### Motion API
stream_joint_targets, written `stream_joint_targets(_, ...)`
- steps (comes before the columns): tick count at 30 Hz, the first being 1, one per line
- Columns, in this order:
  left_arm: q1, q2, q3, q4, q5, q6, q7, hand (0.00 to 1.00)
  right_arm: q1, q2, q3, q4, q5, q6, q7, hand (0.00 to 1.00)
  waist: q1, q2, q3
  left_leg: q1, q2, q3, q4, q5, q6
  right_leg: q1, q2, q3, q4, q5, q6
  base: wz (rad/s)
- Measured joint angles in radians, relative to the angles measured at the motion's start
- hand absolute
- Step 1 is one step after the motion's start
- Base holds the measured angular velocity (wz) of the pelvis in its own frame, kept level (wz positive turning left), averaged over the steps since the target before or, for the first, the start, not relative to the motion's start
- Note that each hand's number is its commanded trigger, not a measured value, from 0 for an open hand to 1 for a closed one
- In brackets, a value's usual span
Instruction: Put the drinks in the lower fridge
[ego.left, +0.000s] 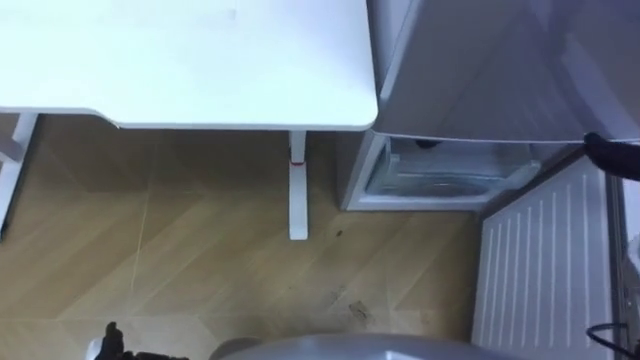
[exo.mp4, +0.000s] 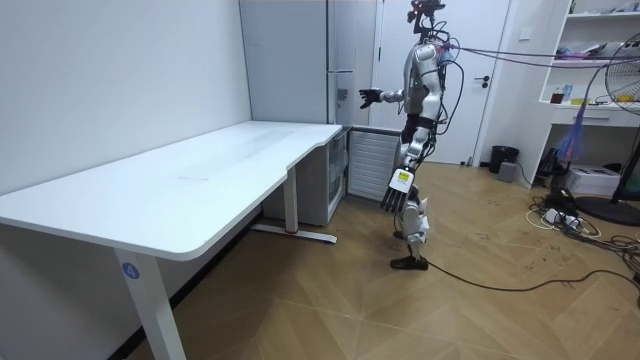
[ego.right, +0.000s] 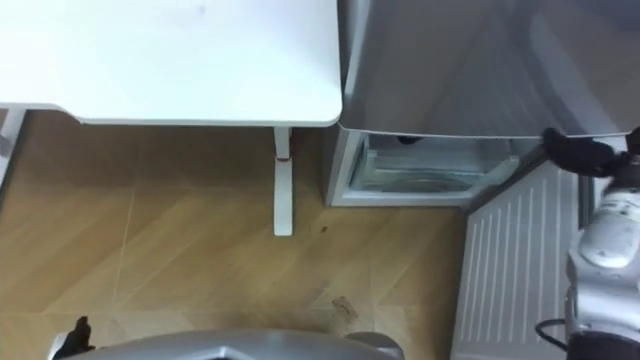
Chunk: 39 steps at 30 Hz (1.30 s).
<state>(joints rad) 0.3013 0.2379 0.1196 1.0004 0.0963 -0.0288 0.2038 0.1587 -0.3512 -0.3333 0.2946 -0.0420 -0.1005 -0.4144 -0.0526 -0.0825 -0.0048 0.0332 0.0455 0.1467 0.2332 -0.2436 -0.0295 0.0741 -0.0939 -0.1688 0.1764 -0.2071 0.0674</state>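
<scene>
Standoff at the open lower fridge compartment (ego.left: 440, 178), right of the desk (ego.left: 180, 60): my robot's right hand (exo.mp4: 370, 97) raised, fingers spread; left hand (exo.mp4: 396, 192) hanging slack; both empty. Where the drinks are I cannot tell; I expect slick, weighty containers, gripped mid-body.

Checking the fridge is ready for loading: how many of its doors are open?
1: the lower door, swung out at the right of the open lower compartment. The upper door is shut.
</scene>
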Motion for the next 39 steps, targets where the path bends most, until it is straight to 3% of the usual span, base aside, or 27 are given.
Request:
stream_joint_targets(3, 0.01, -0.005, 0.002, -0.011, 0.032, 0.017, 0.0, 0.0, 0.002, 0.0, -0.037, 0.017, 0.009, 0.006, -0.021, 0.0, -0.009, 0.002, -0.0002, 0.01, 0.0, 0.008, -0.012, 0.002, 0.003, -0.005, 0.0, 0.007, 0.01, 0.0, 0.0, -0.08)
stream_joint_targets(10, 0.015, -0.005, 0.043, -0.04, 0.056, 0.032, -0.023, 0.0, -0.005, -0.005, -0.103, 0.124, 0.091, 0.015, -0.066, 0.0, -0.029, -0.019, 0.0033, 0.014, 0.0, 0.016, -0.021, 0.007, 0.002, -0.006, 0.0, 0.014, 0.01, 0.001, 0.0, -0.01)
stream_joint_targets(16, 0.018, -0.006, 0.077, -0.041, 0.065, 0.037, -0.038, 0.0, -0.003, -0.006, -0.148, 0.246, 0.173, 0.015, -0.113, 0.0, -0.032, -0.018, 0.0053, 0.02, 0.0, 0.019, -0.031, 0.008, 0.002, -0.008, 0.001, 0.02, 0.01, 0.002, 0.0, -0.01)
stream_joint_targets(18, 0.019, -0.006, 0.078, -0.054, 0.065, 0.038, -0.04, 0.0, -0.002, -0.006, -0.16, 0.267, 0.178, 0.015, -0.121, 0.0, -0.038, -0.011, 0.0047, 0.017, 0.0, 0.019, -0.031, 0.008, 0.002, -0.01, 0.001, 0.02, 0.01, 0.002, 0.0, 0.0)
stream_joint_targets(19, 0.022, -0.006, 0.084, -0.074, 0.066, 0.037, -0.04, 0.0, -0.002, -0.006, -0.166, 0.288, 0.178, 0.015, -0.132, 0.0, -0.039, -0.003, 0.0006, 0.015, 0.001, 0.018, -0.031, 0.008, 0.002, -0.011, 0.002, 0.019, 0.009, 0.002, 0.0, 0.0)
stream_joint_targets(21, 0.02, -0.007, 0.093, -0.078, 0.067, 0.037, -0.04, 0.0, -0.001, -0.006, -0.168, 0.321, 0.181, 0.015, -0.141, 0.0, -0.043, -0.008, 0.0031, 0.015, 0.001, 0.017, -0.032, 0.009, 0.002, -0.006, 0.002, 0.019, 0.009, 0.002, 0.0, 0.0)
stream_joint_targets(26, 0.021, -0.007, 0.115, -0.078, 0.073, 0.036, -0.041, 0.0, 0.002, -0.006, -0.171, 0.374, 0.223, 0.015, -0.141, 0.0, -0.051, 0.001, -0.0013, 0.019, 0.001, 0.022, -0.032, 0.009, 0.002, -0.007, 0.003, 0.027, 0.009, 0.002, 0.0, -0.03)
stream_joint_targets(32, 0.023, -0.007, 0.115, -0.073, 0.073, 0.038, -0.053, 0.0, -0.017, -0.006, -0.198, 0.546, 0.402, 0.018, -0.107, 0.0, -0.052, 0.0, -0.0005, 0.022, 0.001, 0.022, -0.035, 0.009, 0.002, -0.008, 0.003, 0.028, 0.008, 0.002, 0.0, 0.0)
stream_joint_targets(39, 0.025, -0.009, 0.112, -0.073, 0.074, 0.052, -0.07, 0.0, 0.001, -0.004, -0.197, 0.654, 0.606, 0.055, -0.023, 0.0, -0.052, 0.002, 0.0003, 0.021, 0.001, 0.021, -0.037, 0.009, 0.001, -0.002, 0.004, 0.028, 0.01, 0.002, 0.0, 0.0)
